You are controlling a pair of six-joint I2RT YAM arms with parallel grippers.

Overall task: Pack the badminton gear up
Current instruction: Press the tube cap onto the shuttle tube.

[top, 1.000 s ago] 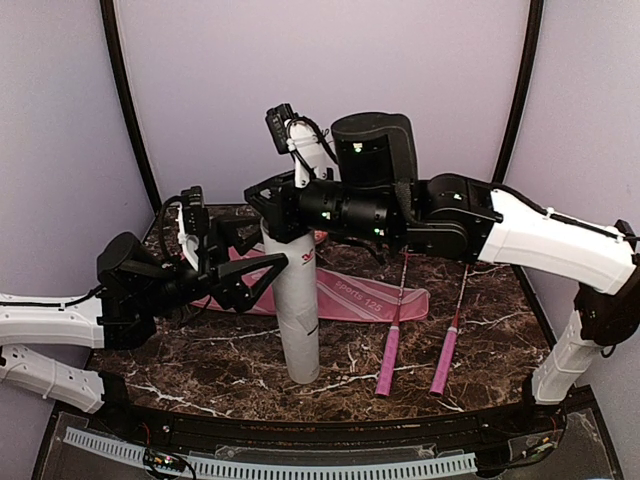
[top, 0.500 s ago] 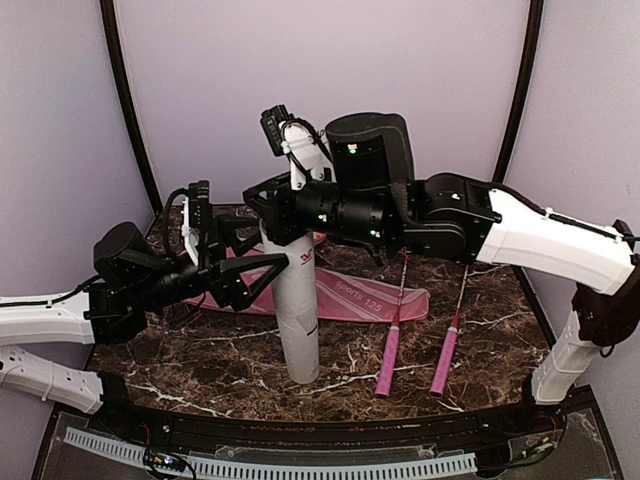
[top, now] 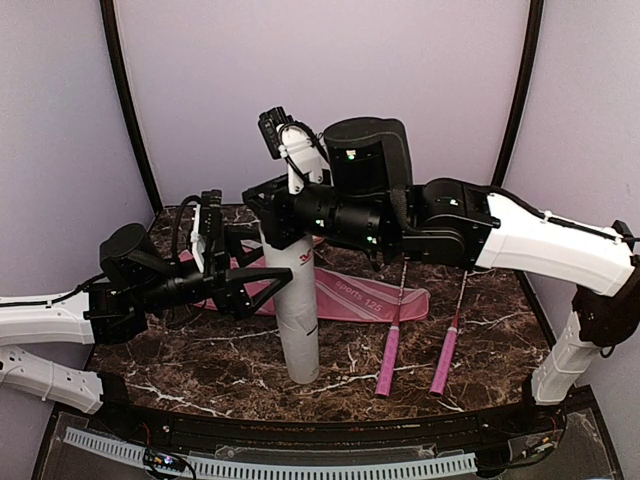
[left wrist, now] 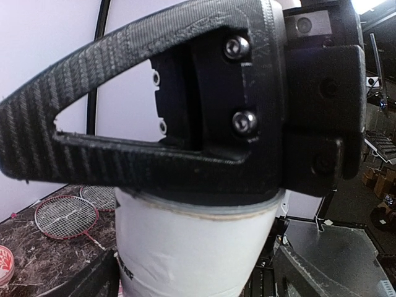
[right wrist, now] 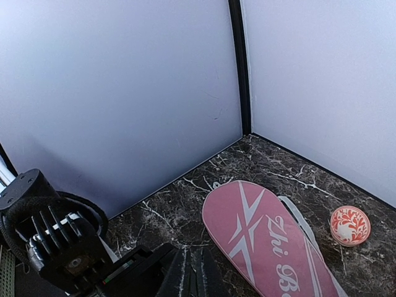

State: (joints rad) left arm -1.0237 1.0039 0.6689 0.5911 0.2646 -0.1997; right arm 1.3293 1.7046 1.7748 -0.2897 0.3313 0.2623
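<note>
A long white tube [top: 298, 320] stands upright at the table's centre. My left gripper [top: 272, 270] is open, its black fingers [left wrist: 124, 124] straddling the tube [left wrist: 192, 247] just below the rim. I cannot tell whether they touch it. My right gripper [top: 262, 208] hovers shut above the tube's top, and in its own view its fingertips [right wrist: 197, 275] hold nothing. The pink racket cover [top: 350, 295] lies flat behind the tube, lettering up [right wrist: 272, 241]. Two red-framed rackets lie to the right, their pink handles [top: 388, 365] [top: 444, 360] towards me and their heads [left wrist: 65, 216] side by side.
A small red-and-white bowl [right wrist: 350, 225] sits on the dark marble table [top: 200, 355] beside the cover. Purple walls close in the back and both sides. The right arm's bulky forearm [top: 440, 225] spans over the cover and racket heads.
My left gripper has barely moved beside the tube, still open. The right gripper has barely moved over the tube's top.
</note>
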